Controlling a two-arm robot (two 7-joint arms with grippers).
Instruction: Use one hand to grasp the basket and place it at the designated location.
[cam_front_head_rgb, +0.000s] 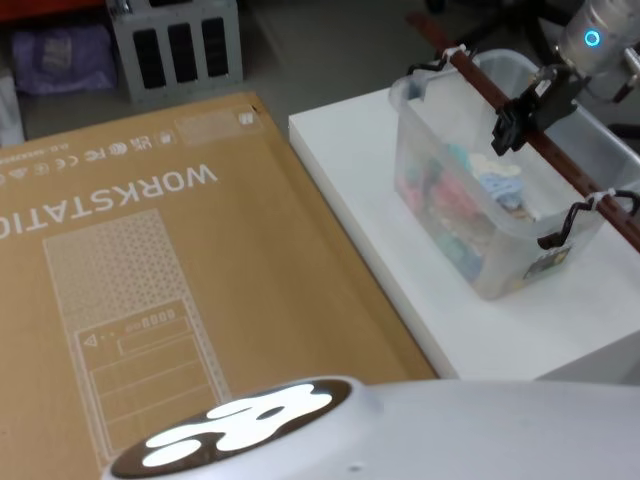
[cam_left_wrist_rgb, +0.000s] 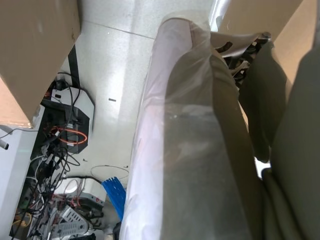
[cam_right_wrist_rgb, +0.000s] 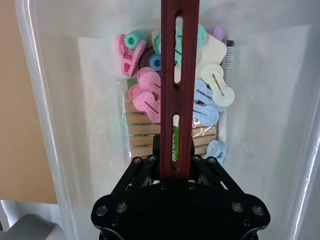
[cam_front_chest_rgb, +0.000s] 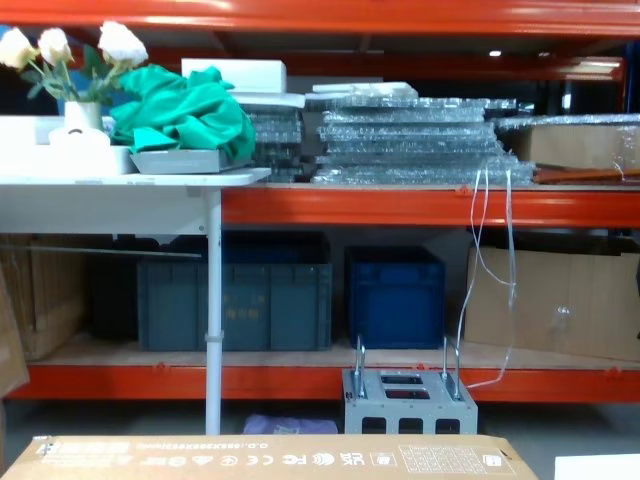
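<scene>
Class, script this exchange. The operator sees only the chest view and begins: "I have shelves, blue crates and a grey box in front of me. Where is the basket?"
Observer: The basket stands on a white table on the robot's right, next to a big cardboard box.
Operator: Is a tool on it?
Observer: Yes, the right tool is closed on the basket's reddish wooden handle, one finger on each side of the bar.
Operator: Is the basket empty?
Observer: No, pastel clips in pink, blue and green lie at its bottom.
</scene>
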